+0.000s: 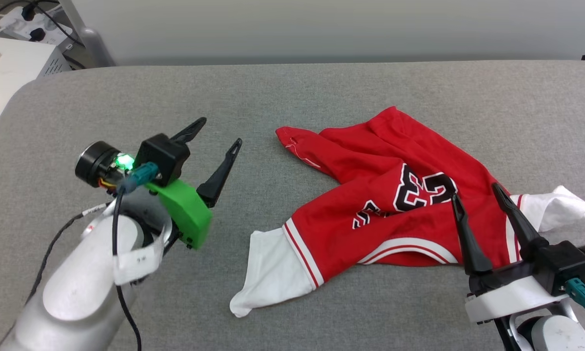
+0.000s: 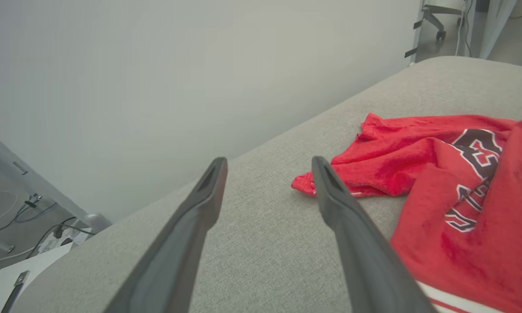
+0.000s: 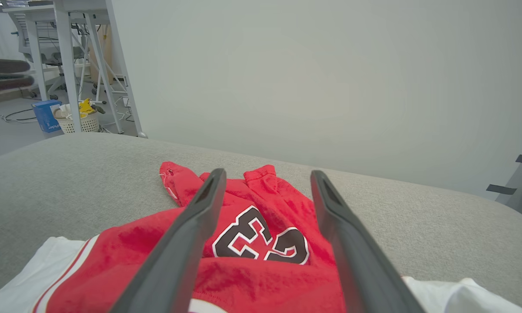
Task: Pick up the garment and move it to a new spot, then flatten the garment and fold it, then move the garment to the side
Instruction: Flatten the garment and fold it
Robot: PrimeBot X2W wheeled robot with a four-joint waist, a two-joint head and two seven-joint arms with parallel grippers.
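On the left side of the grey desk (image 1: pixel 292 92), the left tool (image 1: pixel 220 130) hangs with its two dark fingers spread wide and nothing between them, pointing up and to the right across bare fabric, well apart from the cloth. Further right, at the middle and right of the desk, the garment (image 1: pixel 370 229) lies crumpled. Its long axis runs from one white sleeve (image 1: pixel 268 273) at the near left to the other white sleeve (image 1: pixel 560 204) at the right, and a red hem corner (image 1: pixel 292 139) reaches away toward the far left. At the right, the right tool (image 1: pixel 475 191), equally wide and empty, stands over the garment's right shoulder, its fingers just right of the black lettering (image 1: pixel 426 192); whether they touch the cloth I cannot tell. The right arm is clearly the nearer, but the pick-up likely falls to the left first, which must cross to its right to reach the hem corner or near sleeve.
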